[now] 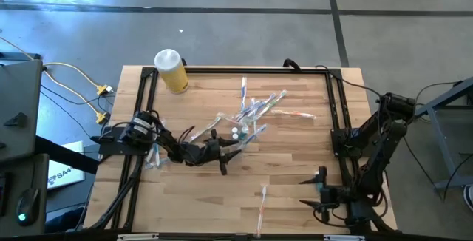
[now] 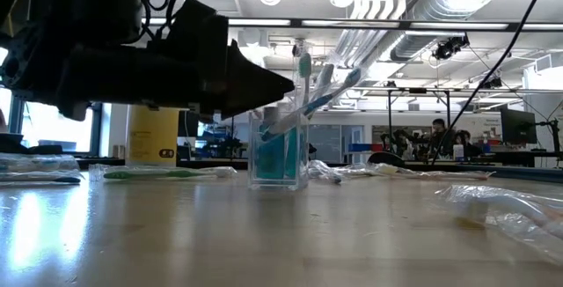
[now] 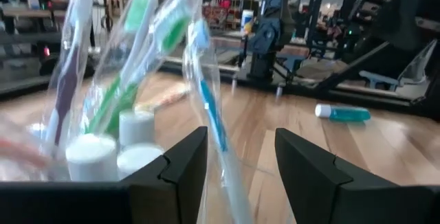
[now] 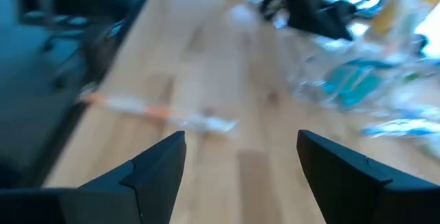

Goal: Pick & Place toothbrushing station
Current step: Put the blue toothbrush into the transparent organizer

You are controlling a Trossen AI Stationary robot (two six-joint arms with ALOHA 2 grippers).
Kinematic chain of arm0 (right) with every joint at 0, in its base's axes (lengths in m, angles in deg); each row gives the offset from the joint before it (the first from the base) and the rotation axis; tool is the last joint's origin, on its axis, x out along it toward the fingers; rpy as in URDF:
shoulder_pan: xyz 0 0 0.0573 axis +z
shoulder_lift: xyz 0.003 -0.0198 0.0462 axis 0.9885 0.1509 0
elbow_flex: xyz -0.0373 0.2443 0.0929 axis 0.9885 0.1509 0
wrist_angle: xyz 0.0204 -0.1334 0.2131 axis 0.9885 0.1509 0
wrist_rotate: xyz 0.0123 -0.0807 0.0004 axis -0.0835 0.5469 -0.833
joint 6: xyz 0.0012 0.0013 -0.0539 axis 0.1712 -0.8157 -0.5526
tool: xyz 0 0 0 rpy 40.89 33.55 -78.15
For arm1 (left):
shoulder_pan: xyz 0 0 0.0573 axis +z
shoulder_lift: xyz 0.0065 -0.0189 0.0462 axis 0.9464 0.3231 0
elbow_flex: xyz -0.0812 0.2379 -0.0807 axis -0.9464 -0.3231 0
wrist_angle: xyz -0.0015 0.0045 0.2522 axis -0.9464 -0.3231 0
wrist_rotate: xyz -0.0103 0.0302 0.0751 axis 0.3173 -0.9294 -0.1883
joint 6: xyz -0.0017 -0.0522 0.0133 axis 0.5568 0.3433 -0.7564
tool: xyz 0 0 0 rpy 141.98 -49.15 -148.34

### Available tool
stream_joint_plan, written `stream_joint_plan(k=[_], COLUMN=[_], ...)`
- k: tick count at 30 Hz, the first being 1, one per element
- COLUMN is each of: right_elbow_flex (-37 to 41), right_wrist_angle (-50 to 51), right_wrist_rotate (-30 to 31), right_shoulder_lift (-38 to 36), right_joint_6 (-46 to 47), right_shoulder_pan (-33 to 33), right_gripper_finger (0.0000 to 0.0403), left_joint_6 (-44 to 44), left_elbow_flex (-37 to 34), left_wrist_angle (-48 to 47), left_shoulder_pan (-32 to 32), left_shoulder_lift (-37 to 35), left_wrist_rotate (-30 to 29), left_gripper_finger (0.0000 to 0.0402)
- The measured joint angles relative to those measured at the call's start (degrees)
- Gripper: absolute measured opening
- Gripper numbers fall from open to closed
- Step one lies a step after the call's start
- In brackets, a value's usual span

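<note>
Small clear plastic cup (image 2: 280, 158), square-walled and see-through, standing upright near the middle of the wooden table (image 1: 295, 174); teal white-capped tubes (image 2: 274, 157) showing as a teal mass inside, white caps uppermost in the left wrist view. Thin pale see-through toothbrushes (image 2: 324, 89) rising out of the cup mouth, green, teal and blue in head and handle, long axes leaning steeply off the vertical and fanning toward the right of the low view, heads uppermost. More wrapped brushes lying flat and scattered on the table beyond the cup in the high view; one orange-ended wrapped brush (image 1: 262, 200) lying apart near the front edge. One stray teal tube (image 3: 342, 113) lying on its side on the boards.

Left gripper (image 3: 240, 157) hovering just beside the cup, fingers parted and released, one blue brush handle passing through the gap, nothing clenched. Right gripper (image 4: 240, 165) moving near the table's front right corner, fingers spread wide over bare wood, grasping nothing. Yellow bottle (image 1: 171, 71) standing at the far left of the table.
</note>
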Motion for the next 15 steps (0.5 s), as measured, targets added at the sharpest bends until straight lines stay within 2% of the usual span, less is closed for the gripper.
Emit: stream_joint_plan(k=[4, 7, 11, 15], right_elbow_flex=[-0.02, -0.02, 1.57, 6.49], right_wrist_angle=[3.18, 8.77, 13.35, 6.9], right_wrist_rotate=[7.04, 9.2, 7.62, 3.8], right_shoulder_lift=[0.0, 0.0, -0.02, -0.02], right_joint_6=[3.23, 10.7, 20.37, 20.71], right_shoulder_pan=[-3.43, -7.28, -13.61, -19.97], right_gripper_finger=[0.0271, 0.0271, 0.0271, 0.0271], left_joint_6=[-5.9, -10.16, -17.47, -22.75], left_elbow_flex=[0.04, -0.16, -0.12, -0.07], left_wrist_angle=[0.07, -0.02, -0.02, -0.83], left_shoulder_pan=[-1.05, -2.19, -4.32, -6.57], left_shoulder_lift=[-2.17, -5.35, -9.93, -13.93], left_wrist_rotate=[-0.38, -1.62, -2.63, -5.08], left_gripper_finger=[0.0167, 0.0167, 0.0167, 0.0167])
